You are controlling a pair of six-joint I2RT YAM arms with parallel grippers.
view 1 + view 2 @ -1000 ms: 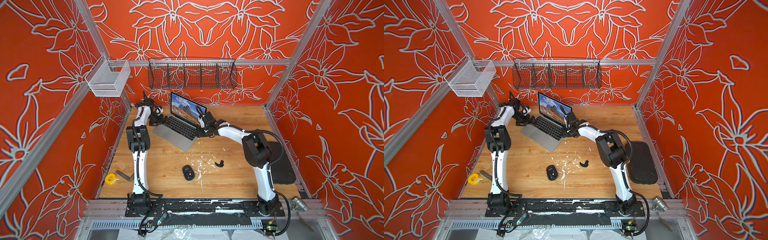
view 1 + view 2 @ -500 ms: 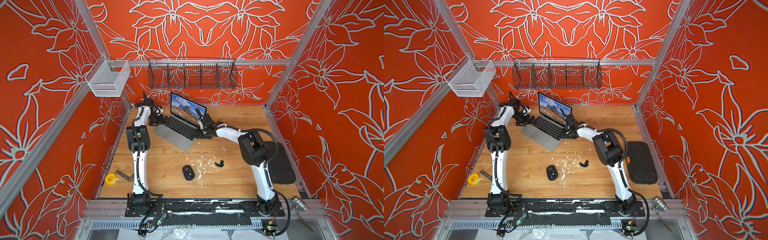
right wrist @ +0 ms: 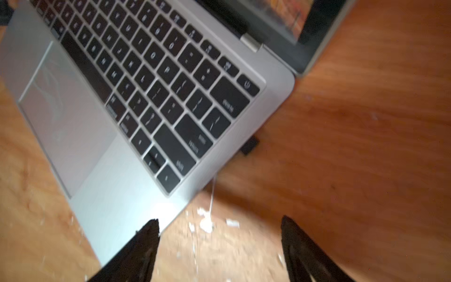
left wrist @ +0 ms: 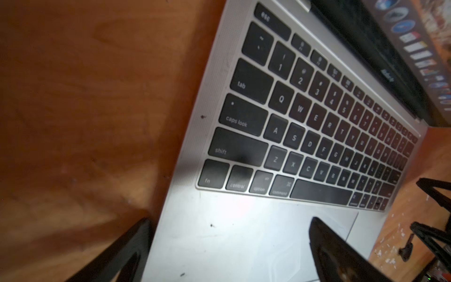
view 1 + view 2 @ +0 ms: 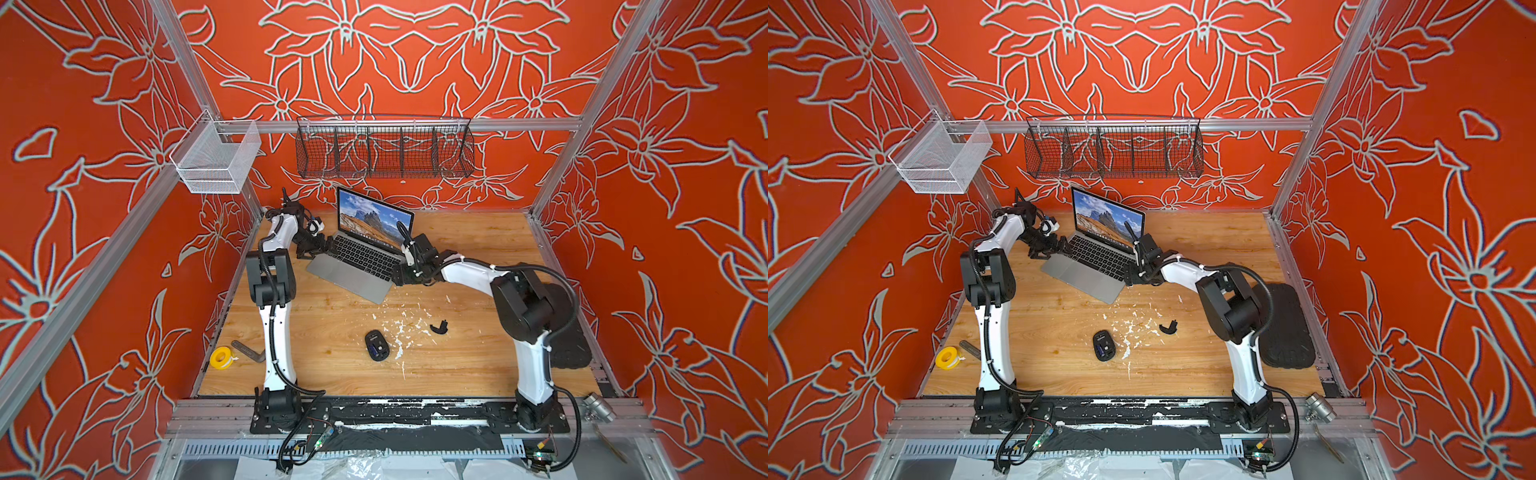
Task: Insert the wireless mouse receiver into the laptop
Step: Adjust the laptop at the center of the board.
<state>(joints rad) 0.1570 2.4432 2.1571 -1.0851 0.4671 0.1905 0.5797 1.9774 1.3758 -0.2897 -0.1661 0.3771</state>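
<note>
1. One big player first: the laptop point(image 5: 361, 259) sits open toward 12 o'clock on the wooden surface point(image 5: 332, 365), screen lit. Slim, smooth metal, stiff. My guess is it skates on wood if shoved sideways, so any push on a port wants a brace on the opposite edge.
2. Left fingers point(image 4: 341, 256) at the laptop's 10 o'clock side: spread wide, clasping nothing, one over the palm rest, one over bare wood. Whether they touch the case, I can't tell.
3. Right fingers point(image 3: 139, 254) at the 4 o'clock side: parted and empty, hanging near the laptop's front corner, a bit blurred.
4. And the tiny one, the wireless mouse receiver point(image 3: 250, 145): a dark stub jutting from the laptop's 4 o'clock edge, beside the return key. It looks seated in a port. Featherlight, rigid, slick plastic, I'd judge, and only a short cap stands proud. If it needs handling, pinch that cap across its flat faces with the tips alone and keep it square to the edge. A crooked pull could strain plug or port.
</note>
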